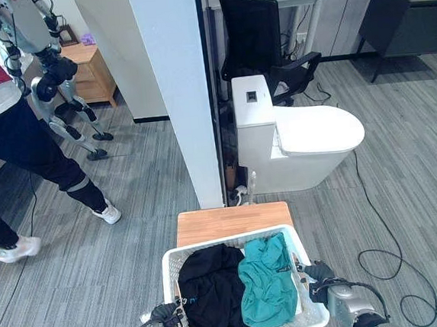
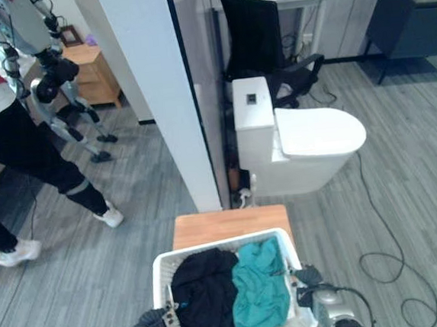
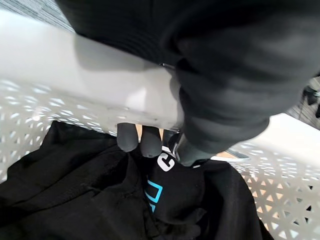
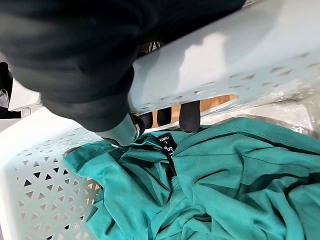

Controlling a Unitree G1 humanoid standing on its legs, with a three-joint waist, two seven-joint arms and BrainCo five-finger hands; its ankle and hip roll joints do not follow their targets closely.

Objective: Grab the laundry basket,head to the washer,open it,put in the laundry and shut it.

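Robot hands (image 3: 150, 142) (image 4: 190, 116) hook perforated white plastic basket (image 1: 233, 240) rims

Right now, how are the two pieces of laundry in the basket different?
The black garment lies on the robot's left side of the white laundry basket; the teal garment lies on its right. The black garment has a light blue print; the teal garment looks plain, with a small dark label. Both are crumpled and touch in the middle.
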